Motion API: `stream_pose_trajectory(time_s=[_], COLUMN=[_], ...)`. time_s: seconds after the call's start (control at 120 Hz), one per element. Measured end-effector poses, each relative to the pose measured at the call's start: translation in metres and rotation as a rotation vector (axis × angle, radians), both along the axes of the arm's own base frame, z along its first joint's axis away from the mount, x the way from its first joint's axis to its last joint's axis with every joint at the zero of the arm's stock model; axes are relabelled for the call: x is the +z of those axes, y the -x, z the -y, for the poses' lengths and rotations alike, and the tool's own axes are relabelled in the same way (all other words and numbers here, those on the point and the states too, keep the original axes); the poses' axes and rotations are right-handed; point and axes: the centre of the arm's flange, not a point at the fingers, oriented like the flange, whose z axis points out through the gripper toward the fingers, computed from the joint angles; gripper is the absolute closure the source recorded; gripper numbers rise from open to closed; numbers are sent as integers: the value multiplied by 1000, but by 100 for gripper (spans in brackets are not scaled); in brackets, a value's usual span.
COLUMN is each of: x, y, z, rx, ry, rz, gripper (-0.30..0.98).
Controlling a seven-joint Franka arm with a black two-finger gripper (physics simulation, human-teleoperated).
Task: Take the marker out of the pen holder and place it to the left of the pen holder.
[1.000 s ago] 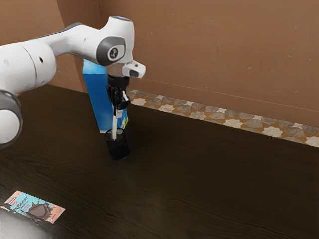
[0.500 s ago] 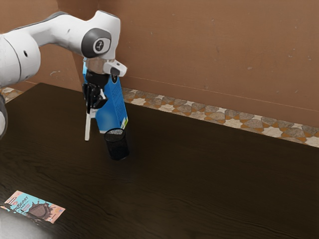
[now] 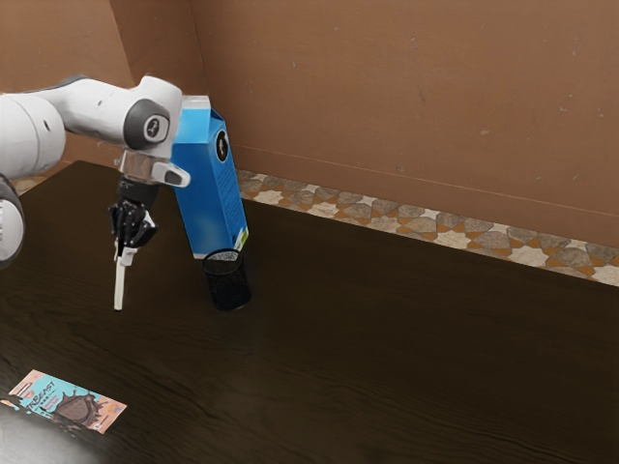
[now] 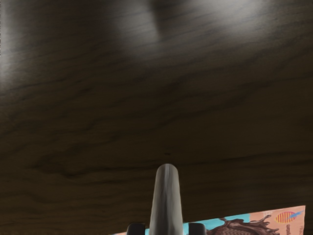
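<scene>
while the pen holder (image 3: 228, 284) stands near the blue carton (image 3: 210, 188), the claw (image 3: 123, 249) clamps the near-upright marker (image 3: 119, 287), apart from both.

The table (image 3: 387, 358) is grained wood, glossy in patches.

Pen holder (image 3: 227, 282): black mesh, upright; centre of the dial, with twelve at the exterior view's top.
Marker (image 3: 119, 282): pale, slender, nearly upright, outside the pen holder; at nine o'clock, its lower end pointing to six.
Gripper (image 3: 125, 247): black, at ten o'clock, closed on the marker's upper part.
Arm (image 3: 92, 108): white and grey, entering from ten o'clock.
Carton (image 3: 208, 188): tall, blue, with a dark round emblem; near the pen holder, toward twelve.
Wrapped bar (image 3: 68, 402): pink and light blue, lying flat at eight o'clock.
Tabletop (image 3: 387, 338): dark wood grain.
Patterned tiles (image 3: 426, 226): beyond the table edge, between two and three.
</scene>
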Motion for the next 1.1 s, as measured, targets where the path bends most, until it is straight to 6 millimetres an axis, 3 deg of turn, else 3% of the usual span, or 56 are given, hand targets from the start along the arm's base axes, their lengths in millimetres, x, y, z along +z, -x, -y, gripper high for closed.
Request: stream_pose_trajectory(time_s=[0.067, 0.25, 0.35, 0.4, 0.517, 0.683, 0.942, 1.1], x=[-9, -41, -43, -33, 34, 102, 164, 196], y=[2, 6, 6, 4, 5, 17, 55, 55], z=[-8, -24, -25, -20, 32, 113, 213, 261], rx=[10, 39, 40, 31, -50, -184, -326, -412], ry=[7, 38, 43, 43, 54, 65, 90, 103], rz=[-14, -57, -57, -41, 49, 165, 345, 456], gripper=[73, 45, 29, 23, 13, 6, 2, 1])
